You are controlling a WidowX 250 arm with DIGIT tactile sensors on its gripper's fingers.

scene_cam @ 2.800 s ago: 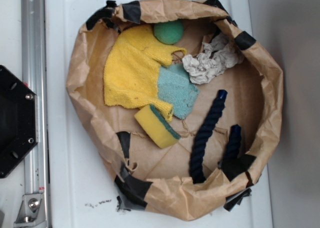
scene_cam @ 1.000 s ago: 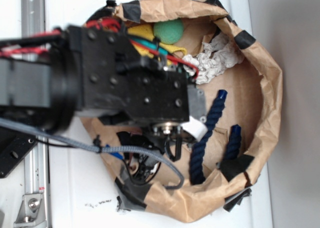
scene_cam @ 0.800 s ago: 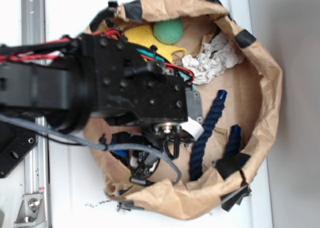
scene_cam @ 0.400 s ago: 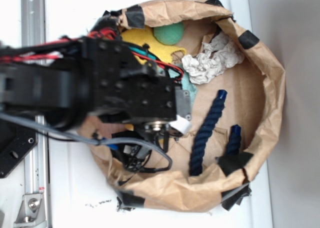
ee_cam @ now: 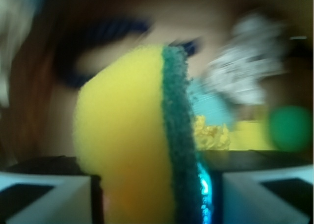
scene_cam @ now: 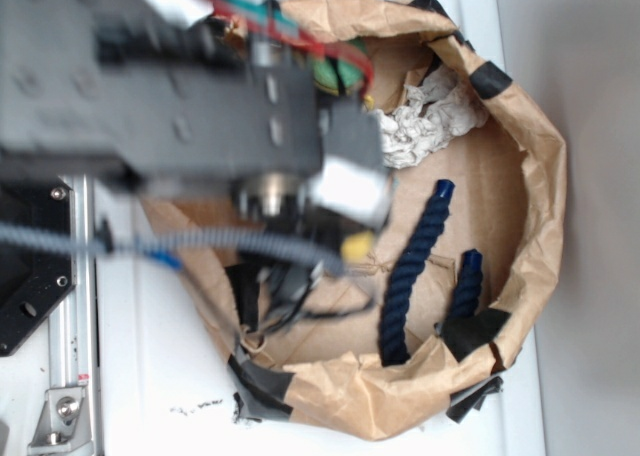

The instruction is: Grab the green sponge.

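While fingers [ee_cam: 59, 194] pinch the green sponge [ee_cam: 137, 140], rope [scene_cam: 412, 268] fills the bag [scene_cam: 535, 166].

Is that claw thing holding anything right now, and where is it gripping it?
Yes. The gripper holds the green sponge, pinched at its lower end: one finger on the yellow foam face, the other on the dark-green scouring face.

The paper bag wall [scene_cam: 545, 186] rings the work area on all sides; inside, the blue rope [scene_cam: 412, 266] lies toward the right edge and the crumpled white paper [scene_cam: 425, 121] toward the far right corner; bare brown floor [scene_cam: 490, 191] between them stays passable.
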